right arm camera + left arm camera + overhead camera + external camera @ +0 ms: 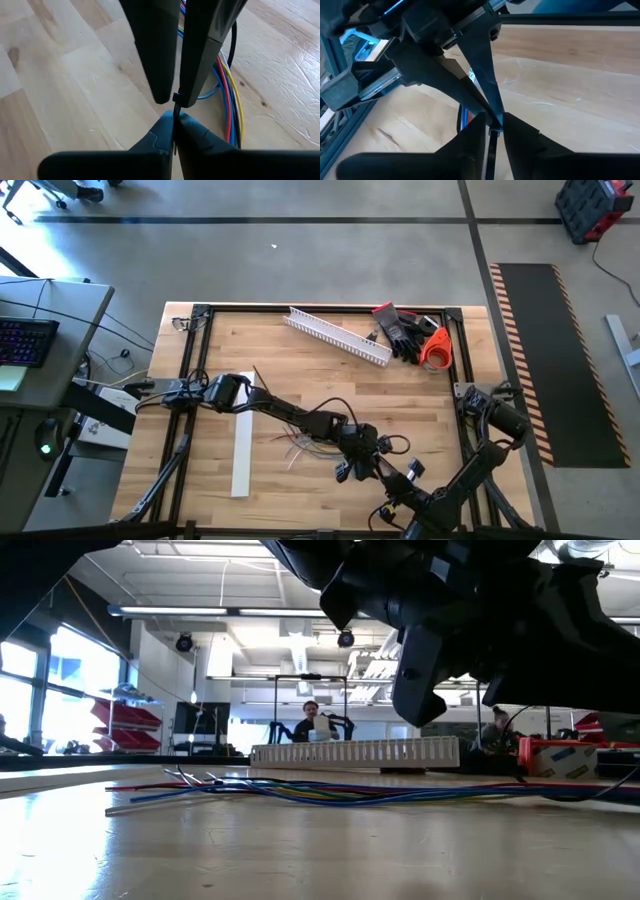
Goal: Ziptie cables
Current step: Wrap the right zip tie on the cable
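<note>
Smooth wooden table [300, 370], glossy plastic-coated cables [229, 95]

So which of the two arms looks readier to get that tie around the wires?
Probably neither alone. The left gripper and right gripper meet tip to tip just above the cables, only the right one pinching a thin dark zip tie. The cables still lie loose on the table.

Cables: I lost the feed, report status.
Both pincers meet above the table's front centre, left slightly open, right shut on a thin dark strip. Cables loose on table, unbundled. Nothing blocking.
</note>
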{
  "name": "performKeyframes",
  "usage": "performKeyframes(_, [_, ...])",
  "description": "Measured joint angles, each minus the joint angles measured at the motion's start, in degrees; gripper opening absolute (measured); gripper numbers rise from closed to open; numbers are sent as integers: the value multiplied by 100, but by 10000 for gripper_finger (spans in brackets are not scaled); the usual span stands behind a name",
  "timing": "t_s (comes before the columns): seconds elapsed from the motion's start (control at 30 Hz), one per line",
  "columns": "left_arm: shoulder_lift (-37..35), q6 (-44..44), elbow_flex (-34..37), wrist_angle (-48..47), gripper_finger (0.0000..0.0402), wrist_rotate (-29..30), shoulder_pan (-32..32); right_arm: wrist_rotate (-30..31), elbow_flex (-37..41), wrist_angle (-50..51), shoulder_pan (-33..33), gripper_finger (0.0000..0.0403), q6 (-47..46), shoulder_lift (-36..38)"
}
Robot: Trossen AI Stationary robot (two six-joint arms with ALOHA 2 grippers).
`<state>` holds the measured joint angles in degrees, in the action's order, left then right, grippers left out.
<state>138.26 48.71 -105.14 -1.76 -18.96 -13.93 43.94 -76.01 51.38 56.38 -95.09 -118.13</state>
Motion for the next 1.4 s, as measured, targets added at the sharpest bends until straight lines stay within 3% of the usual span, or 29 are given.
performKeyframes(0.23, [0, 126, 45, 41, 28, -19, 0, -1, 0, -79, 0, 0, -2, 13])
performKeyframes(0.63, [0, 259, 120, 207, 86, -144, 2, -52, 0, -206, -2, 0, -2, 81])
performKeyframes(1.4, [173, 340, 127, 339, 1, -157, 4, -115, 0, -337, 37, 0, -2, 81])
